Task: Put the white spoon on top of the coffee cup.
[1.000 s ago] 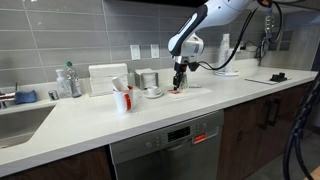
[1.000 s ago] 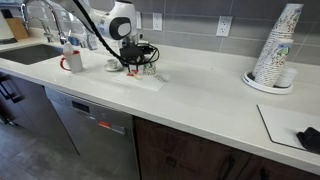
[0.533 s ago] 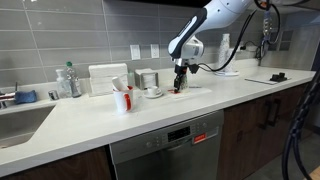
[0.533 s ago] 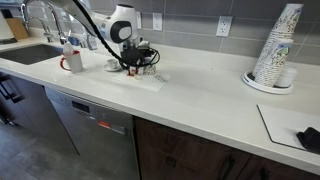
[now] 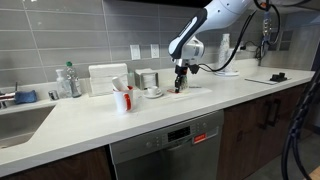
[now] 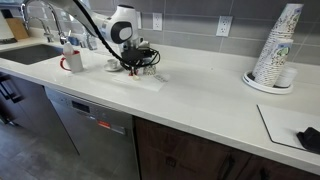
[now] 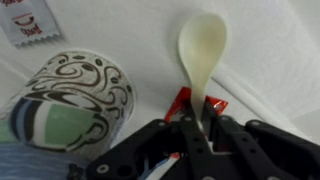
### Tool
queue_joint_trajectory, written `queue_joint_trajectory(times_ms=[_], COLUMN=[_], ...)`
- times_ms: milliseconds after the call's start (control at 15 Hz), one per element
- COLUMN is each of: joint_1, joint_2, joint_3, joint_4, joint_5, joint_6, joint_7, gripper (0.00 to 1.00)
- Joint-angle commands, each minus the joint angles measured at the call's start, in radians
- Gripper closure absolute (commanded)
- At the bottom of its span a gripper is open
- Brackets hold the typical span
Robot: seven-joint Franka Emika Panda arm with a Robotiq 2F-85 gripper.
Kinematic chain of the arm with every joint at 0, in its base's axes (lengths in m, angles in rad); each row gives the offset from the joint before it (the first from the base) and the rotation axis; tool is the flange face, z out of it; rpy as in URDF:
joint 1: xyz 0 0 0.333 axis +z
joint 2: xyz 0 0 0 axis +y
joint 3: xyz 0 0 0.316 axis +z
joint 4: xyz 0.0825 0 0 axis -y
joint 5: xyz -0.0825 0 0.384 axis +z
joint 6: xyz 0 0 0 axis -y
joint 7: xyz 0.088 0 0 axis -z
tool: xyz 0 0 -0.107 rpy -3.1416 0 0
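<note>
- The tool is hanging low over the worktop, its jaws drawn nearly together and pinching the thin handle of the white spoon. Holding it by the handle end is leaving the bowl free to be laid across a rim.
- In the wrist view the spoon's bowl is pointing away to twelve o'clock over a white paper napkin, with a red wrapper showing just under the handle. I cannot tell whether the spoon is lifted clear yet.
- The coffee cup is standing upside down at about ten o'clock from the tool, near the spoon but apart from it.
- The red-and-white mug is sitting well apart along the worktop, out of the way.
- To my eye the pick-up is the step in hand. The carry is going to need a lift above the cup's top before swinging over, since a low sweep could knock that light cup over.
</note>
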Motion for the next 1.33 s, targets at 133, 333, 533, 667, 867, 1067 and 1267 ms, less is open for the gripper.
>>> queue_joint_trajectory(times_ms=[133,333,533,667,867,1067,1267], joint_1=[-0.021,-0.037,-0.042,-0.036,-0.033,-0.042,-0.051], joint_2=[-0.025,-0.070,-0.098,-0.115,-0.101,-0.064,-0.011], joint_3=[0.015,0.037,0.036,0.024,-0.002,-0.026,-0.047], joint_4=[0.012,0.042,0.097,0.142,0.236,0.320,0.396], joint_5=[0.037,0.103,0.148,0.156,0.148,0.139,0.135], joint_6=[-0.071,-0.197,-0.288,-0.363,-0.437,-0.468,-0.440], joint_7=[-0.027,-0.029,-0.061,-0.094,-0.129,-0.165,-0.191], gripper=[0.97,0.97,0.97,0.97,0.97,0.97,0.97])
